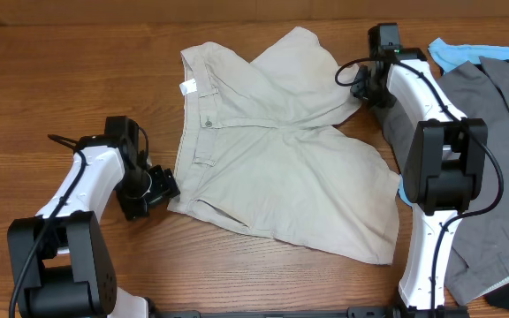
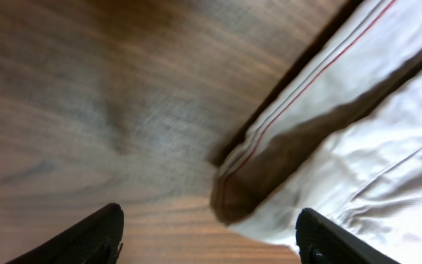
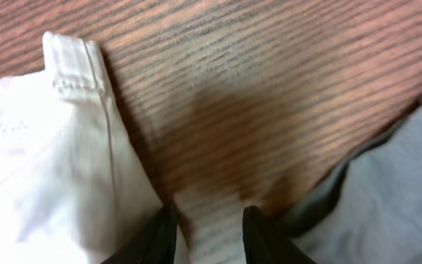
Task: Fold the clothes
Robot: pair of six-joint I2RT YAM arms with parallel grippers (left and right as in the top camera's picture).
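Observation:
The pale beige shorts [image 1: 281, 159] lie spread on the wooden table, waistband to the left with a small white label [image 1: 188, 87], legs to the right. My left gripper [image 1: 153, 190] is open just left of the lower waistband corner; in the left wrist view that corner [image 2: 357, 169] lies between and ahead of the wide-apart fingers [image 2: 207, 238]. My right gripper [image 1: 358, 86] is at the upper leg's hem. In the right wrist view its fingers [image 3: 209, 235] are close together on a pale strip of the shorts [image 3: 50, 169].
A grey garment [image 1: 493, 132] lies at the right edge of the table, also in the right wrist view [image 3: 387, 198]. A blue cloth [image 1: 453, 53] lies at the far right. Bare wood lies left of the shorts.

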